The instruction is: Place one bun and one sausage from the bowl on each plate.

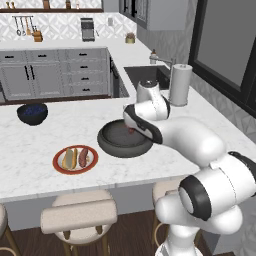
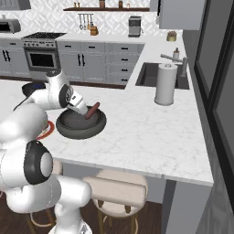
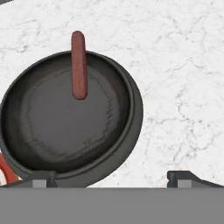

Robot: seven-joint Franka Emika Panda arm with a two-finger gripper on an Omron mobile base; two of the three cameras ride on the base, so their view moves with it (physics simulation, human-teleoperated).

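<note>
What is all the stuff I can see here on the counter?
sausage: one, reddish-brown, leaning on the rim of the bowl
bowl: one, dark grey, mid counter
plate: one, red-orange rim, left of the bowl, holding a bun and a second sausage
small bowl: one, dark with blue contents, far left
paper towel roll: one, white, by the sink
stools: beige, below the counter
gripper: open, above the bowl

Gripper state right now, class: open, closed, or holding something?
Gripper: open, holding nothing, fingertips spread wide above the bowl; the sausage leans on its rim.
</note>
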